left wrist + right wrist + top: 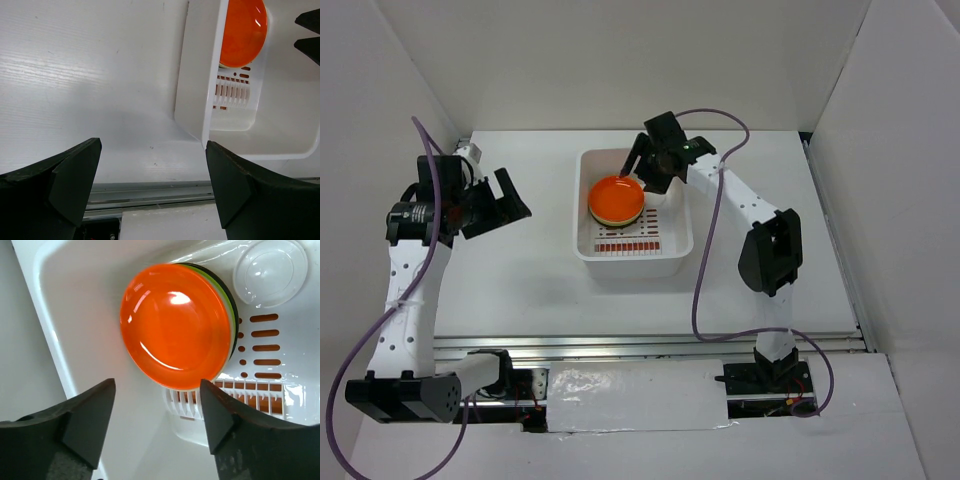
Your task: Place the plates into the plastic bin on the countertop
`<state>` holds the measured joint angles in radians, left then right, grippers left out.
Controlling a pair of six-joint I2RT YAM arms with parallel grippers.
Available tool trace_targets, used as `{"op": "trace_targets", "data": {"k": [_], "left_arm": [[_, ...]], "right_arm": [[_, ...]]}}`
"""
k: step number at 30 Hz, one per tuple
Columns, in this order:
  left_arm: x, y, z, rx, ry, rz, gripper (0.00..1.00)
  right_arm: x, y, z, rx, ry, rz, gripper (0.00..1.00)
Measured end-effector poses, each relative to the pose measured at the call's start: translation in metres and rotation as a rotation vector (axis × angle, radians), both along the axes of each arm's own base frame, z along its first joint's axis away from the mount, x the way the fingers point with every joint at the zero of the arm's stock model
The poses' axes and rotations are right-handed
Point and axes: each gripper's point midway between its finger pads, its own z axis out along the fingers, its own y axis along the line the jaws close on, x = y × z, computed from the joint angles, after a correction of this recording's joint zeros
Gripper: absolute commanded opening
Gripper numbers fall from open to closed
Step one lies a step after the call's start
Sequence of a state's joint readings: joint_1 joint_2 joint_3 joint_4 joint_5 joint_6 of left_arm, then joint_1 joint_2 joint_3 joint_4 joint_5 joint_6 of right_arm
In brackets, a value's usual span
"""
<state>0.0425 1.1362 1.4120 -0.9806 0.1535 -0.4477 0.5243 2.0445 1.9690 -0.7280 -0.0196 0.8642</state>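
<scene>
Top external view: a white plastic bin [632,264] sits near the middle of the white worktop [520,270], with a stack of plates [616,200] in its far left part. An orange plate [176,325] lies face up on top of the stack. The right wrist view shows a lime green rim [228,296] and a black rim [234,320] peeking out from under it; how many plates lie below cannot be told. The rest of the bin's floor is bare, with rows of red-marked slots [628,240] on the near side of the stack and a round raised shape [270,271] moulded into the floor beside it.

The right arm [750,215] reaches over the bin's far edge, and the right arm's jaws hover just above the stack, spread wide and holding nothing. In their own camera the two black fingers [85,425] stand far apart at the bottom of the frame, with the orange plate showing between and beyond them, untouched.

The left arm [415,270] is raised over bare worktop to the left, well apart from the bin. The left arm's jaws are also spread wide and empty, framing the bin's near corner and the metal rail [650,345] along the worktop's front edge.
</scene>
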Motion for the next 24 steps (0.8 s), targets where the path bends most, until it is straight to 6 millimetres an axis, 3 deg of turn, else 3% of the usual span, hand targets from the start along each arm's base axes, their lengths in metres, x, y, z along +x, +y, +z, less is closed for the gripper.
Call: {"op": "trace_targets", "data": {"k": [4, 5, 6, 10, 14, 17, 20, 24], "left_arm": [[0.007, 0.002, 0.003, 0.004, 0.013, 0.006, 0.99], [0.009, 0.003, 0.005, 0.009, 0.016, 0.013, 0.99], [0.010, 0.005, 0.008, 0.017, 0.019, 0.023, 0.99], [0.023, 0.019, 0.031, 0.071, 0.002, 0.079, 0.99], [0.037, 0.038, 0.055, 0.141, -0.035, 0.156, 0.99], [0.042, 0.051, 0.071, 0.190, -0.062, 0.213, 0.99], [0.037, 0.061, 0.082, 0.223, -0.085, 0.262, 0.99], [0.021, 0.060, 0.089, 0.206, -0.120, 0.281, 0.99]], "right_arm": [[-0.008, -0.001, 0.021, 0.009, -0.031, 0.031, 0.86], [-0.012, -0.003, 0.032, 0.011, -0.046, 0.037, 0.99], [-0.015, -0.005, 0.042, 0.007, -0.062, 0.046, 1.00], [-0.033, -0.031, 0.116, -0.050, -0.236, 0.063, 1.00], [-0.080, -0.096, 0.214, -0.129, -0.473, -0.018, 1.00], [-0.131, -0.154, 0.269, -0.170, -0.617, -0.113, 1.00], [-0.185, -0.210, 0.289, -0.212, -0.696, -0.207, 1.00], [-0.243, -0.263, 0.283, -0.270, -0.738, -0.277, 1.00]]}}
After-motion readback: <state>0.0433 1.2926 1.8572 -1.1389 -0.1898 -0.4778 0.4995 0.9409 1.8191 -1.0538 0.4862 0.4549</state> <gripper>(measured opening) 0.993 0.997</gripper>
